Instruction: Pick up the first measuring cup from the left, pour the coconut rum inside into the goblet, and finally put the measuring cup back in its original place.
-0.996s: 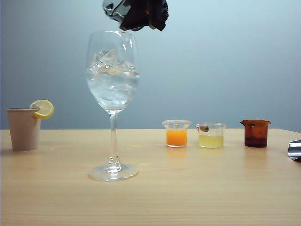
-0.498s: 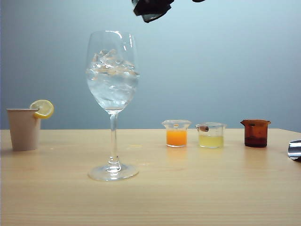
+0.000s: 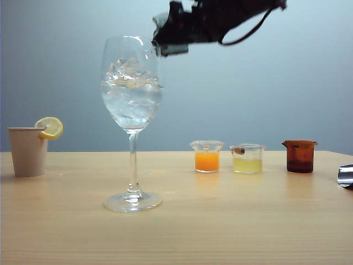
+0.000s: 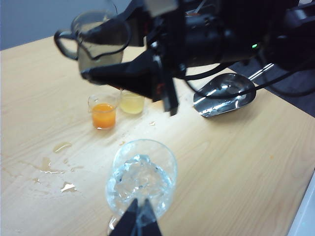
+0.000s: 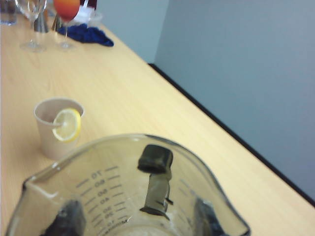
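Note:
The goblet [image 3: 132,94] stands left of centre on the table, its bowl holding ice cubes and clear liquid. My right gripper [image 3: 168,36] hangs just right of the goblet's rim, shut on the first measuring cup [image 3: 161,25]. In the left wrist view the smoky cup [image 4: 101,44] sits level in the black right gripper [image 4: 110,51], beyond the goblet [image 4: 142,174]. The right wrist view is filled by the cup [image 5: 128,191] with its scale marks; no coconut rum shows in it. My left gripper [image 4: 140,200] hovers short of the goblet, fingertips together, empty.
An orange-filled cup [image 3: 207,157], a pale yellow cup [image 3: 247,159] and an amber cup [image 3: 300,156] stand in a row right of the goblet. A paper cup with a lemon slice [image 3: 27,150] is far left. A metal scoop [image 4: 224,94] lies right; spills [image 4: 54,162] wet the table.
The right gripper and cup have left their place over the goblet's mouth, swung right, and are now beside the rim. The wrist has rolled the cup from tipped to level. The left gripper stayed still.

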